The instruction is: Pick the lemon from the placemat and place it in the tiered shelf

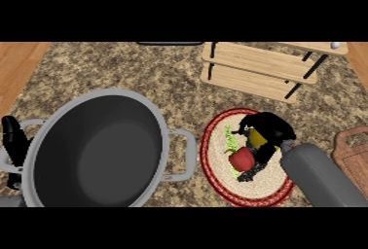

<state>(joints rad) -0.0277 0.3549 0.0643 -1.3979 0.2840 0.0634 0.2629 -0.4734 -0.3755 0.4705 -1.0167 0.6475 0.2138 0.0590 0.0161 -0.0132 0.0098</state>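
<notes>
Closest to me is a big grey pot (101, 151) with a dark inside and a handle on each side, filling the lower left of the speckled stone worktop (179, 92). At its left rim the left robot hand (14, 141) shows near the view's edge, black fingers pointing up and relaxed, holding nothing. To the right of the pot, just beside its right handle, lies a round woven placemat (215, 170) with a red border. Over the placemat the right robot hand (267, 131) comes in on its grey forearm (320, 177) from the lower right, its fingers curled down around the lemon (256, 138), of which only a yellow patch shows between the black fingers. So the lemon is over the placemat, inside that grasp; I cannot tell whether it rests on the mat or is lifted off it. Just beside the lemon, toward the pot, a red pepper-like vegetable (241, 158) lies on the placemat, with something green (231, 136) above it. Farther back, past the placemat, stands the tiered shelf (251, 65), pale wooden boards on black legs. A brown cutting board (354, 151) sits at the right edge.
</notes>
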